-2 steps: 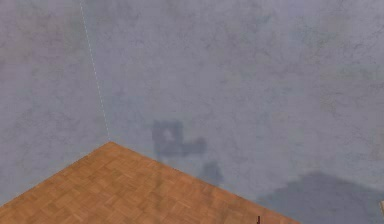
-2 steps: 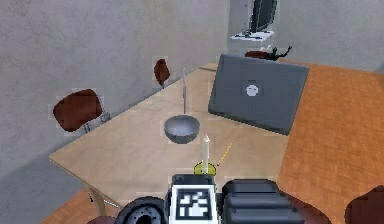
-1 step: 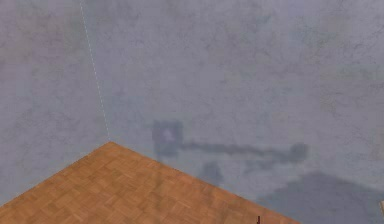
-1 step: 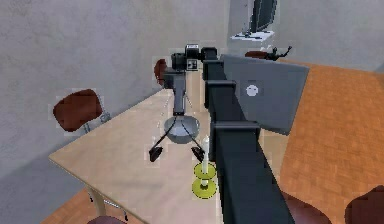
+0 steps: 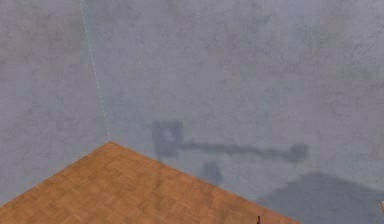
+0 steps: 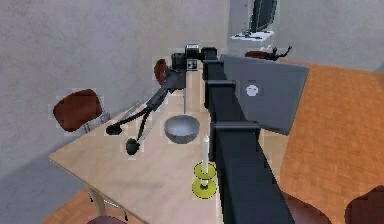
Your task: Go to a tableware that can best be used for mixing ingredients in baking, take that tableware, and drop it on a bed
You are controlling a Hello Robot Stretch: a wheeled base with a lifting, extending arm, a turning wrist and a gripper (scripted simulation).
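**Item:** bowl (image 6: 180,130), grey and round, upright on the tabletop (image 6: 95,165). It is judged to be the mixing tableware the task names.

**Progress, 3 steps:**
1. Going to the bowl looks done: the arm (image 6: 238,150) reaches over the tabletop just right of the bowl.
2. Taking is not yet done: the bowl rests on the tabletop.
3. The drop on a bed is left to do.

**End effector** (image 6: 124,136): near the bowl, to its left, with the fingers slanting down. Only bare tabletop lies behind its far end, so it holds nothing. Whether it is released or clenched cannot be told.

**Also listed:**
- Laptop (image 6: 268,95), right of the bowl.
- Yellow-green candlestick with a white candle, in front of the bowl.
- Chair (image 6: 78,108), left of the bowl.

**Hidden or unclear:**
- The arm covers the tabletop right of the bowl.
- Contact between the fingers and the tabletop cannot be judged.
- Where the bed lies cannot be told.
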